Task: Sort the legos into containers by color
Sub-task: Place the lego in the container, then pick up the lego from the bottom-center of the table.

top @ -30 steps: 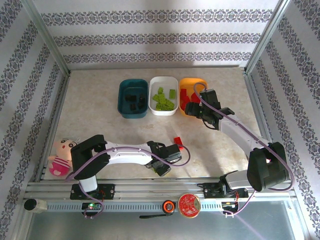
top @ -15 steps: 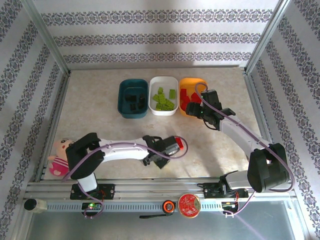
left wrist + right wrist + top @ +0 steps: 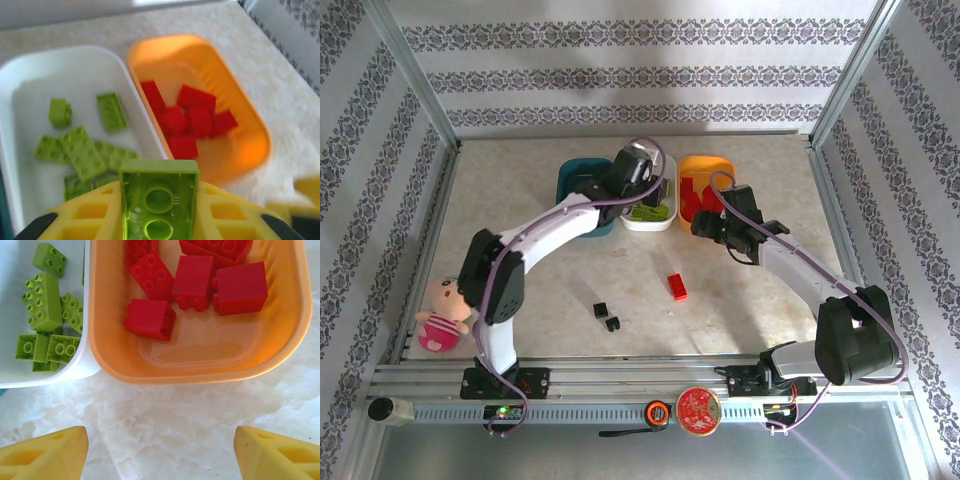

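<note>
Lime brick is clamped in the left gripper, hung over the white tray, so the drop looks like the step in hand. It'd best be lowered a bit and let go over the bare back end, kept off the wall beside the orange tray so nothing gets bounced into the reds. Right gripper is spread wide and empty near the orange tray; one red brick and two black ones are left on the table.
</note>
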Robot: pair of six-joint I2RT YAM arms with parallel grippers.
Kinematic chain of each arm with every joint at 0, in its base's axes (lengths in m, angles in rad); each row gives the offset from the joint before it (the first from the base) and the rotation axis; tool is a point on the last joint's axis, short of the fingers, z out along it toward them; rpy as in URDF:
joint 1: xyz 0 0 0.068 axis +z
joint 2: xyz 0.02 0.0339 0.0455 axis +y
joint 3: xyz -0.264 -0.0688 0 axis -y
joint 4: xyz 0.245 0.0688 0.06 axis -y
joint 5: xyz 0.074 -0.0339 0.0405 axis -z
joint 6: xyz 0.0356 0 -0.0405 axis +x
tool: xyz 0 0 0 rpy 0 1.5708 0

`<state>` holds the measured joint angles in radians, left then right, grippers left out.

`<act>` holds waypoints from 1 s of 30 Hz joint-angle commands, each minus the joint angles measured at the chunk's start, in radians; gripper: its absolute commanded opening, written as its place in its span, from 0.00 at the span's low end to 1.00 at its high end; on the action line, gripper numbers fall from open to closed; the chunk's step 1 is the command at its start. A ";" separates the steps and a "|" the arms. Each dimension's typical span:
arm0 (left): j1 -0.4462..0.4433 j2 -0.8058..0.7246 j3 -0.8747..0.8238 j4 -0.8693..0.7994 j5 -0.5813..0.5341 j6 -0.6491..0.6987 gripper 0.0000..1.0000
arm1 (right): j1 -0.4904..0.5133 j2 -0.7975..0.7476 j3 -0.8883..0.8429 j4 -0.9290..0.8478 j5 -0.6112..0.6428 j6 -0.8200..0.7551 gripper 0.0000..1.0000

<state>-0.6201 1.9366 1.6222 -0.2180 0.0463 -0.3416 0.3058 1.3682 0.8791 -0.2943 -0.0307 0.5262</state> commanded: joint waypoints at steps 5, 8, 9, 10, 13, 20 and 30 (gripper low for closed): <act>0.049 0.246 0.252 -0.162 0.037 -0.042 0.21 | 0.079 0.019 -0.030 0.007 -0.075 -0.055 0.78; 0.051 0.298 0.311 -0.181 0.073 -0.047 0.25 | 0.136 0.024 -0.049 0.004 -0.051 -0.072 0.78; 0.051 0.309 0.328 -0.184 0.079 -0.052 0.30 | 0.153 0.028 -0.056 0.007 -0.048 -0.071 0.79; 0.050 0.316 0.339 -0.183 0.081 -0.056 0.34 | 0.165 0.032 -0.061 0.007 -0.044 -0.072 0.79; 0.057 0.320 0.362 -0.164 0.091 -0.076 0.51 | 0.196 0.043 -0.075 0.015 -0.025 -0.068 0.80; 0.098 0.195 0.282 -0.046 0.158 -0.166 0.70 | 0.230 0.089 -0.054 0.005 0.001 -0.065 0.80; 0.102 -0.375 -0.438 0.275 0.069 -0.293 1.00 | 0.328 0.192 -0.028 -0.083 0.045 -0.059 0.77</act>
<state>-0.5217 1.6756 1.3270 -0.0738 0.1581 -0.5629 0.6064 1.5402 0.8360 -0.3256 -0.0231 0.4717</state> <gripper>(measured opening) 0.994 0.777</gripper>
